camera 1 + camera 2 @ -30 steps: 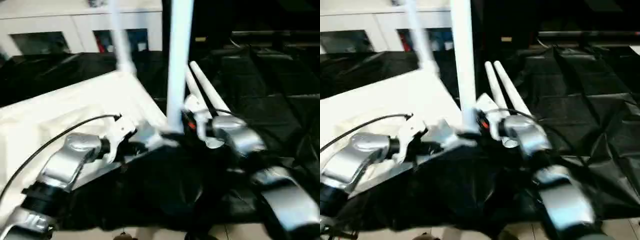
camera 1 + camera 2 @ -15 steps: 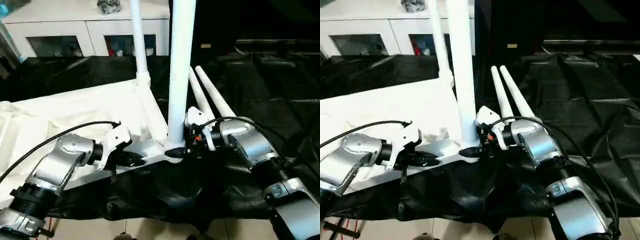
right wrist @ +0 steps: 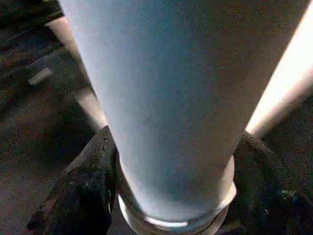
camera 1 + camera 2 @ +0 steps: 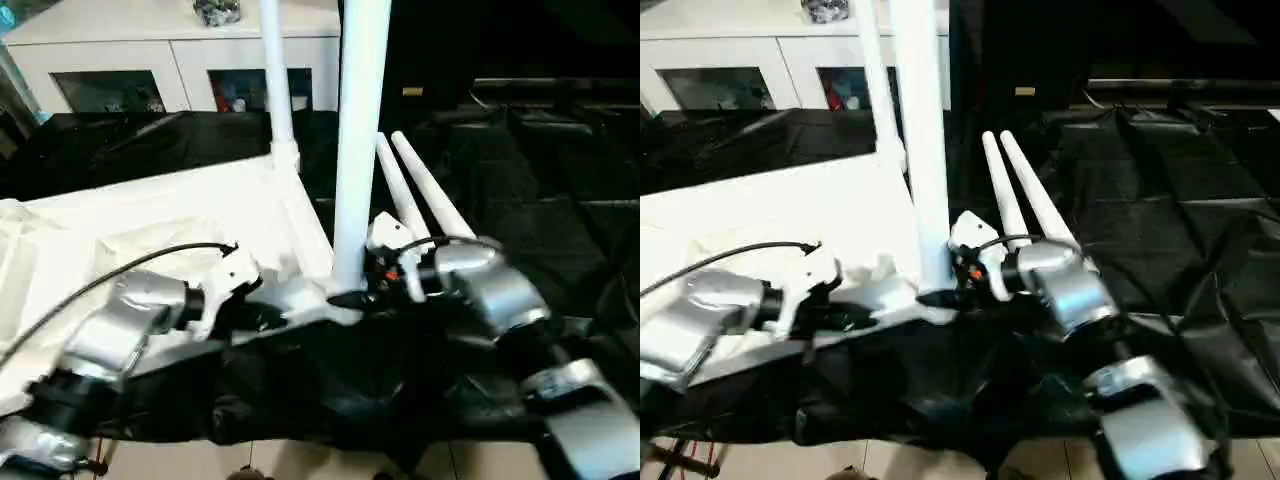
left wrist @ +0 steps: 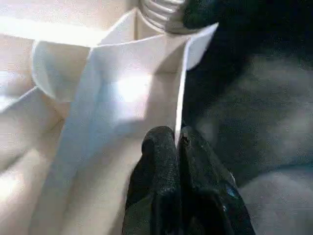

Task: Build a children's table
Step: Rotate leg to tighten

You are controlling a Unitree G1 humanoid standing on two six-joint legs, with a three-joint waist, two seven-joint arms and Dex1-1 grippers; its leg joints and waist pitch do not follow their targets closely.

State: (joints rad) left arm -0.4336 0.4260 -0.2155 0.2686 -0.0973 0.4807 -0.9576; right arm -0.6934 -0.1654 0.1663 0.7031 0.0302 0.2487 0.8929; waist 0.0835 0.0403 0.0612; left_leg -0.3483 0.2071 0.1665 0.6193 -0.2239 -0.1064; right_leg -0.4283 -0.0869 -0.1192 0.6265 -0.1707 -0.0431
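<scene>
The white table top (image 4: pixel 150 215) lies underside up on the black-draped work table. One white leg (image 4: pixel 355 150) stands upright in its near right corner socket, and a second leg (image 4: pixel 280 90) stands in the far corner. My right gripper (image 4: pixel 352 298) is shut around the base of the near leg (image 3: pixel 166 98), with a black finger (image 3: pixel 83 196) on each side. My left gripper (image 4: pixel 262 318) is shut on the top's thin near rim (image 5: pixel 181 98), a little left of that corner. Two loose legs (image 4: pixel 425 190) lie side by side on the cloth behind my right wrist.
A white glass-door cabinet (image 4: pixel 130 60) stands behind the work table. Crumpled black cloth (image 4: pixel 540 180) covers the table to the right. The table's front edge and pale floor (image 4: pixel 300 465) are just below my arms.
The whole view has shaken and shifted slightly. Both grippers keep their holds, and the near leg stays upright in its socket.
</scene>
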